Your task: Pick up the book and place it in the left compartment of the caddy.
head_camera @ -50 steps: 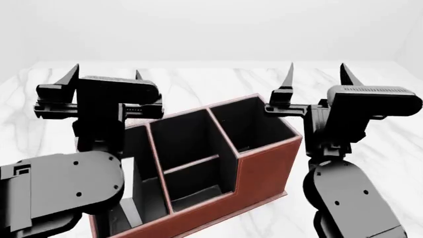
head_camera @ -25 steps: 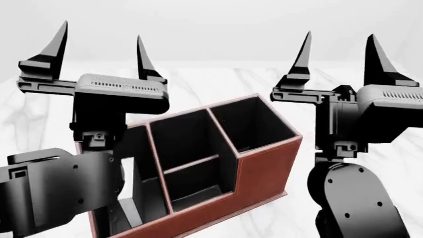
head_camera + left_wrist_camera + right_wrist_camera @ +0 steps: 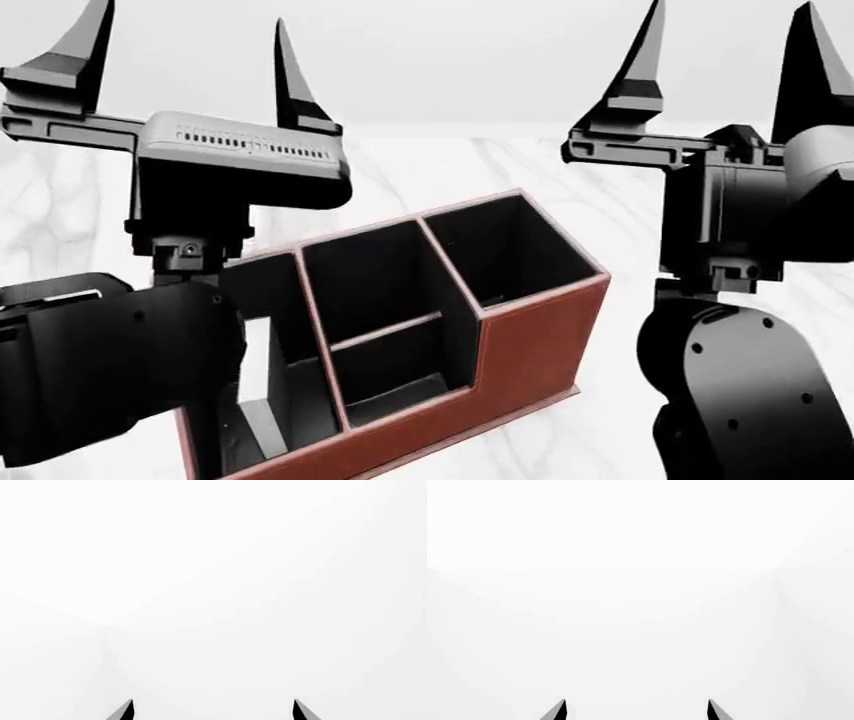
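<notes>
- Both pairs of jaws stand released, spread wide with nothing between them, fingers pointing up and away from the table.
- The left gripper [image 3: 187, 55] is raised at the left of the head view, above the near-left end of the caddy; in the left wrist view only the two dark fingertips [image 3: 124, 711] show against plain white.
- The left arm's dark housing [image 3: 107, 370] covers much of the caddy's left end.
- The left compartment [image 3: 274, 390] is the long narrow slot at that end; a pale upright strip shows inside it near the front, but I cannot tell whether this is the book's page edges. The book itself cannot be made out for certain in any view.
- The caddy [image 3: 534, 350] sits on the white marble table [image 3: 441, 165], set at a slant, its reddish-brown front facing near and right, black inside.
- Right of the narrow slot come the split middle slots [image 3: 387, 330], then the square end slot [image 3: 514, 250].
- The right gripper [image 3: 727, 55] is raised at the right, beside the caddy's right end and clear of it; the right wrist view shows only fingertips [image 3: 557, 711] on white.
</notes>
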Robot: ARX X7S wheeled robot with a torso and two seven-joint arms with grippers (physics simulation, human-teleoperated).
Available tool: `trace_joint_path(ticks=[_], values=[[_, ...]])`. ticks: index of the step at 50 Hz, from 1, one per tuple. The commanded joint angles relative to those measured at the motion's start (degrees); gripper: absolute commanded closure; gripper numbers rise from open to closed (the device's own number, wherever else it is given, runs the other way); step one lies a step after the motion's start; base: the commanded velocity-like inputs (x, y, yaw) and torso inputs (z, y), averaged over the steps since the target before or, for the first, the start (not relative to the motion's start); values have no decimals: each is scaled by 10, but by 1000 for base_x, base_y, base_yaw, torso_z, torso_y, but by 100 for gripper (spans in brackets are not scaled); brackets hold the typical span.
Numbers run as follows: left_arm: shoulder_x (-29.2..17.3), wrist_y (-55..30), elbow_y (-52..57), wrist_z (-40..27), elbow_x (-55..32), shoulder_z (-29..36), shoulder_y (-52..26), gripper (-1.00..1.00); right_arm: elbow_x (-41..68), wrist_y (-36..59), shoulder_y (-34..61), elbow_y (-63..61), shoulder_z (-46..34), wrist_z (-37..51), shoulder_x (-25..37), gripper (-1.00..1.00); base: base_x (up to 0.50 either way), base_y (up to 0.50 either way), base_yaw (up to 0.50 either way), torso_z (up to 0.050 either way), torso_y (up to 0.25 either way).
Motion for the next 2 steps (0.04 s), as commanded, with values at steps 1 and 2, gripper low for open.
trace_joint_path(ticks=[1, 2], values=[[0, -19, 11, 5, 1, -7, -15, -100, 6, 9, 12, -12, 0, 2, 2, -100, 0, 0, 0, 0, 0], [0, -19, 11, 5, 2, -7, -15, -100, 7, 11, 12, -13, 0, 2, 2, -100, 0, 0, 0, 0, 0]])
